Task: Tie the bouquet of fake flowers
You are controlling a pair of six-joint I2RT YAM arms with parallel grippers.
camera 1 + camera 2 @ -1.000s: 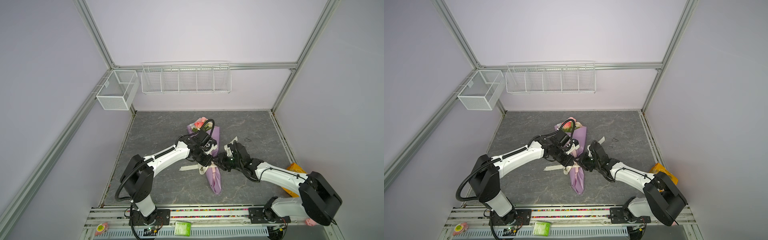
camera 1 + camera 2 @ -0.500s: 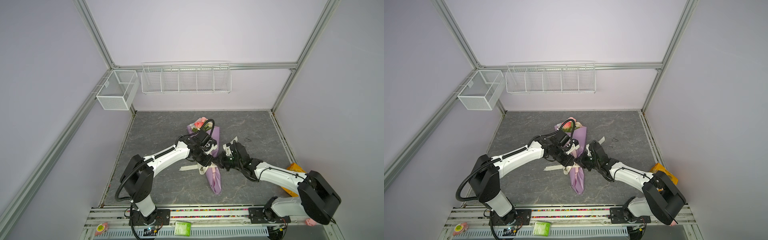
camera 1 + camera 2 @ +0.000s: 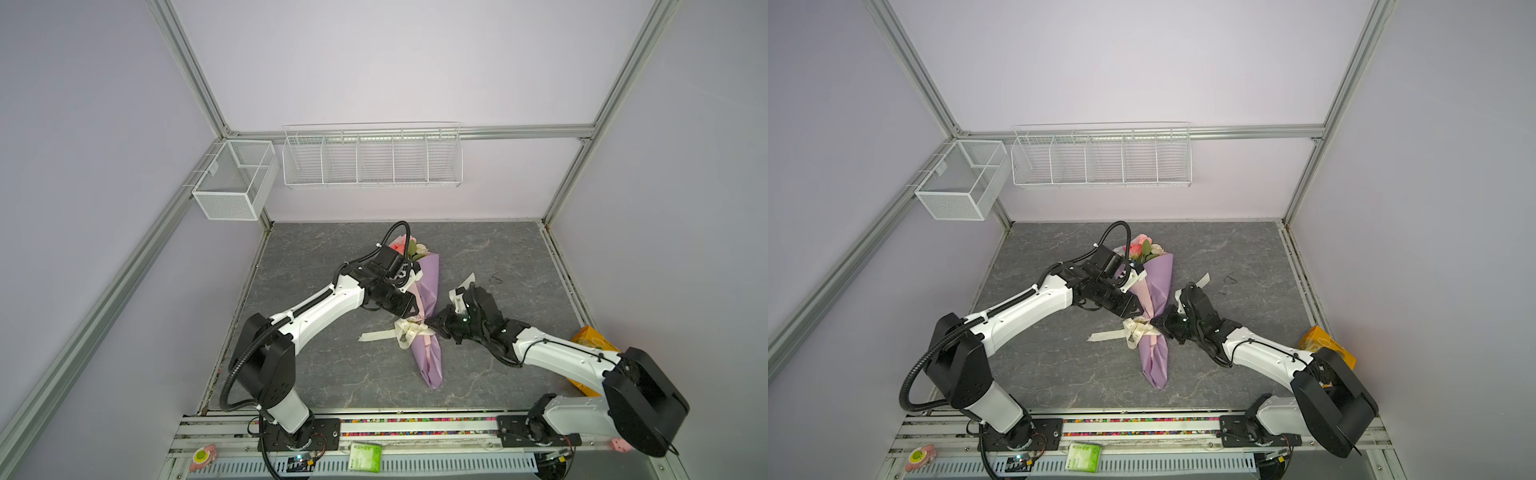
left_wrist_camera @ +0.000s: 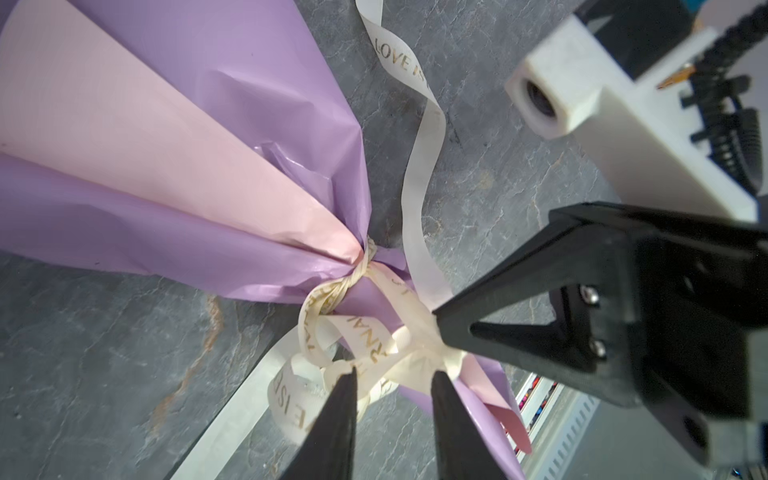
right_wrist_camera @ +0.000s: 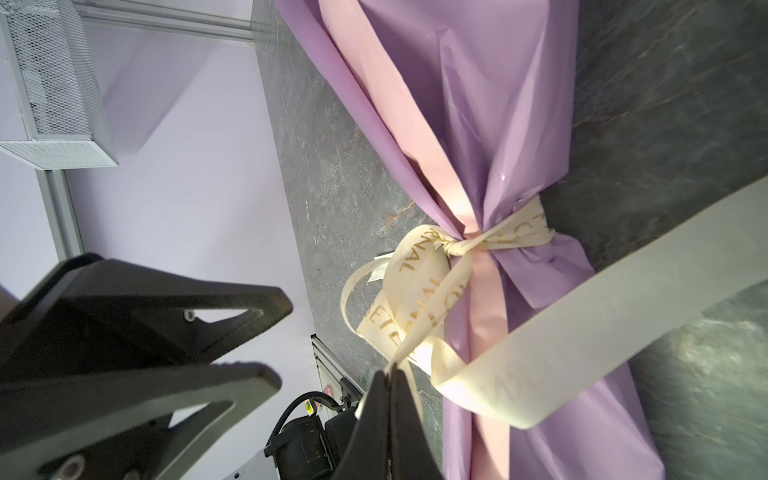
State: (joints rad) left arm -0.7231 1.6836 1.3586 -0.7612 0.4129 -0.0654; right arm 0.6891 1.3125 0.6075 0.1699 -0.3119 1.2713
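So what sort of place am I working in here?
Probably a purpose-built robot test cell, not a flower shop: plain walls in an aluminium frame, a wire basket rack hung at the back, and the left arm and right arm bolted to a rail at the front.

- We see a grey marbled surface [image 3: 332, 374].
- On it lies the paper-wrapped bouquet of fake flowers [image 3: 428, 291].
- A cream ribbon [image 3: 374, 336] trails beside it.
- Rightward: a small dark loop [image 3: 494, 279] and an orange packet [image 3: 590, 343].
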